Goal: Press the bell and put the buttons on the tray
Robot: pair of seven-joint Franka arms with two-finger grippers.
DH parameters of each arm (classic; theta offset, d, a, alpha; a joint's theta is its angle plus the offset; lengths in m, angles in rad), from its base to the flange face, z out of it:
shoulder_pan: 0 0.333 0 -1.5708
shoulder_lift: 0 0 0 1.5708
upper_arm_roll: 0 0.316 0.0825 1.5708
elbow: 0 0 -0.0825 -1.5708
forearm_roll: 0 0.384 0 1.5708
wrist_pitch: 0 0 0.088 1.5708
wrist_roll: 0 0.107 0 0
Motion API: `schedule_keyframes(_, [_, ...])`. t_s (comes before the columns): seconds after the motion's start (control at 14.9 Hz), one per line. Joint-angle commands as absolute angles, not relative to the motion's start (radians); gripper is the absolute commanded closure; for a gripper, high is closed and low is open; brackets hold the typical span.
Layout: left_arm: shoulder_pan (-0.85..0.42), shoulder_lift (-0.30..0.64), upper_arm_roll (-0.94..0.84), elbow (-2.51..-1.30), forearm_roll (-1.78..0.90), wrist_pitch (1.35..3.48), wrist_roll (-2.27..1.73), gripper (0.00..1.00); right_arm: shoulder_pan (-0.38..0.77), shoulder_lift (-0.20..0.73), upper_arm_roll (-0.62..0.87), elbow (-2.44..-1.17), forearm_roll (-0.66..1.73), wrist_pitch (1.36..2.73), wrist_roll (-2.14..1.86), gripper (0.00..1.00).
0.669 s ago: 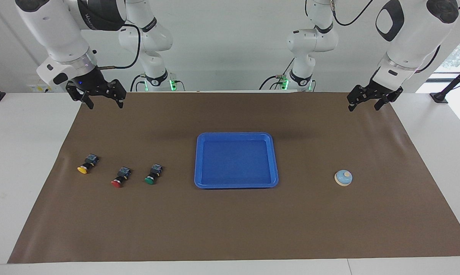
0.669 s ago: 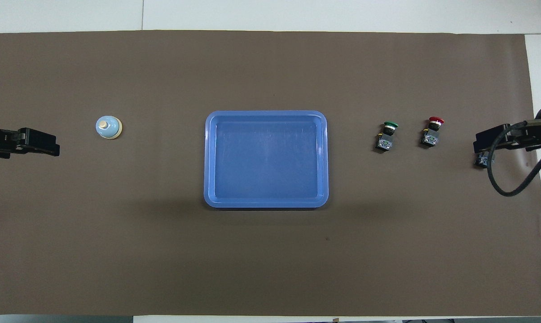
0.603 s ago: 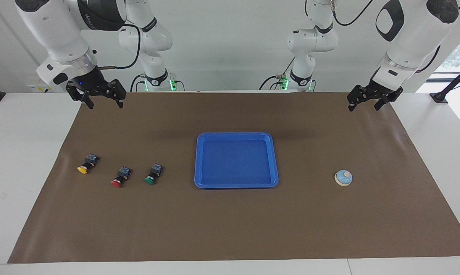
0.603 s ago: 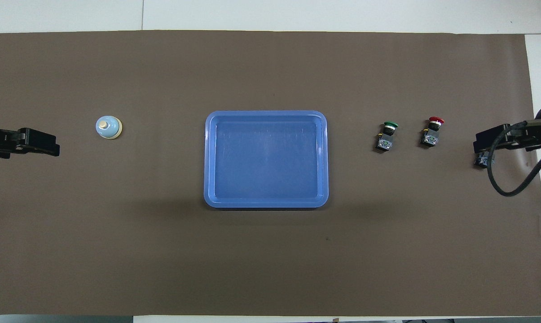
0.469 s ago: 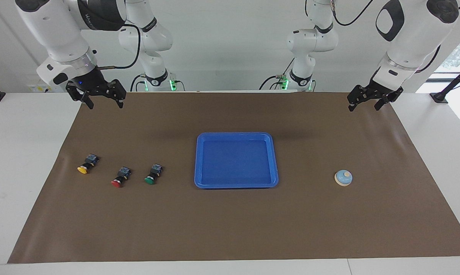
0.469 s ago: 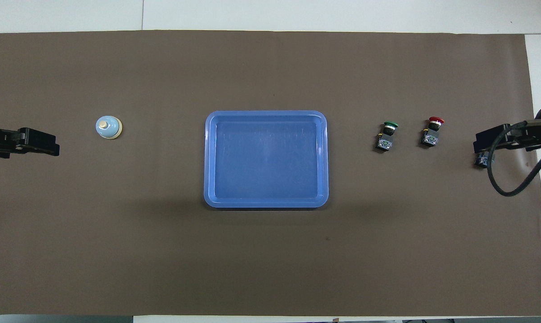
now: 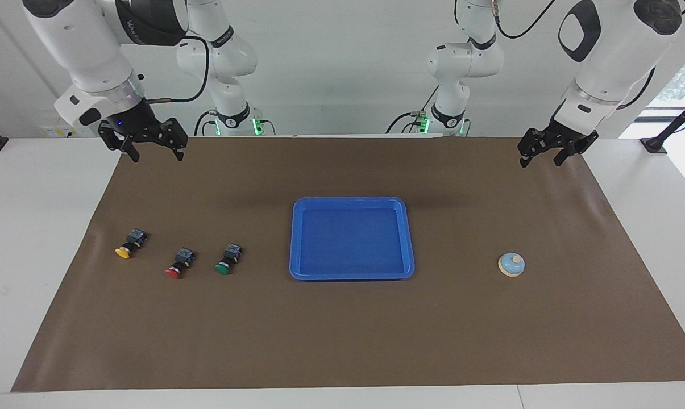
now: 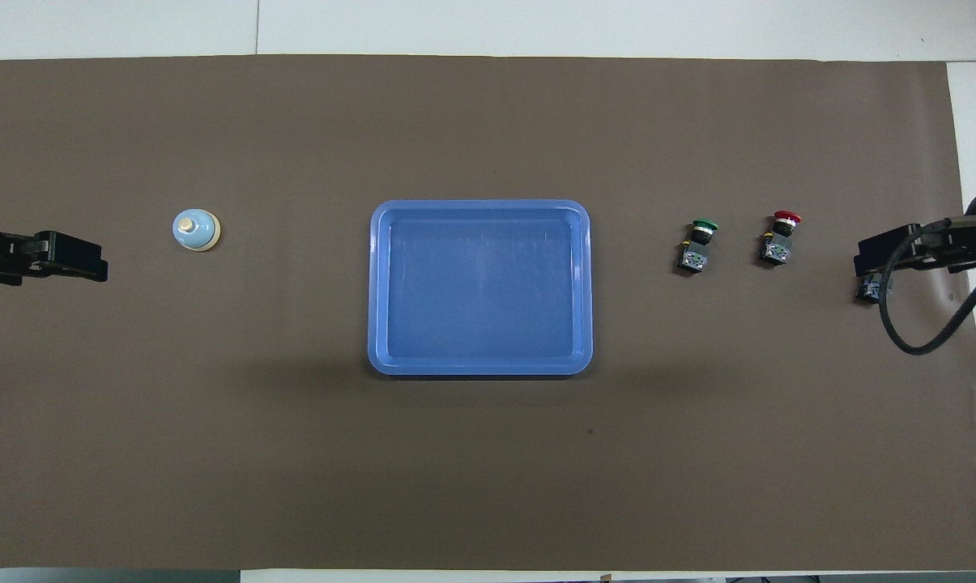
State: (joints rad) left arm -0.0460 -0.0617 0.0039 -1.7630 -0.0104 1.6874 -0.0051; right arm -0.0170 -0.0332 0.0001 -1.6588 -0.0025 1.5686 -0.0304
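the bell (image 7: 511, 264) sits alone on the brown mat (image 7: 342, 341) toward the left arm's end of the tabletop (image 7: 29, 227), well apart from the blue tray (image 7: 352, 275) at the middle, which has nothing in it. the three buttons lie in a row toward the right arm's end: green button (image 7: 227, 260) nearest the tray, then red button (image 7: 179, 264), then yellow button (image 7: 129, 244), each on its side with the cap pointing away from the robots. judging by their look, they are small, light, hard plastic parts that could roll on the round cap, so the squarish dark body seems the better place to pinch; the bell probably needs only a straight push down on its cream knob, and being light it may skid if pushed off-centre. the left pincer (image 7: 541, 154) hangs in the air over the middle of the mat's left end, fingers apart and holding nothing. the right pincer (image 7: 153, 151) hangs over the matching spot at its own end, wide open and empty. nothing has been pressed or moved yet, i judge. the mat looks smooth and flat, slightly creased; the room is plain white wall with a bright window at one side.
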Motion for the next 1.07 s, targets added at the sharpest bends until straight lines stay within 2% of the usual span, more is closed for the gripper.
schedule_keyframes(0.0, [-0.045,-0.055,0.006,-1.88,0.0,1.866,-0.015,1.0,-0.023,-0.051,0.003,-1.674,-0.005,1.566,-0.055,0.0])
schedule_keyframes(0.2, [-0.054,0.114,0.008,-1.871,0.005,2.041,-0.015,1.0,-0.023,-0.051,0.003,-1.674,-0.006,1.566,-0.055,0.0])
schedule_keyframes(0.4, [-0.043,0.21,0.008,-1.876,0.005,2.158,-0.014,1.0,-0.023,-0.051,0.003,-1.674,-0.006,1.566,-0.055,0.0])
schedule_keyframes(1.0, [-0.031,0.27,0.008,-1.907,0.005,2.282,-0.008,1.0,-0.023,-0.051,0.003,-1.674,-0.006,1.566,-0.055,0.0])
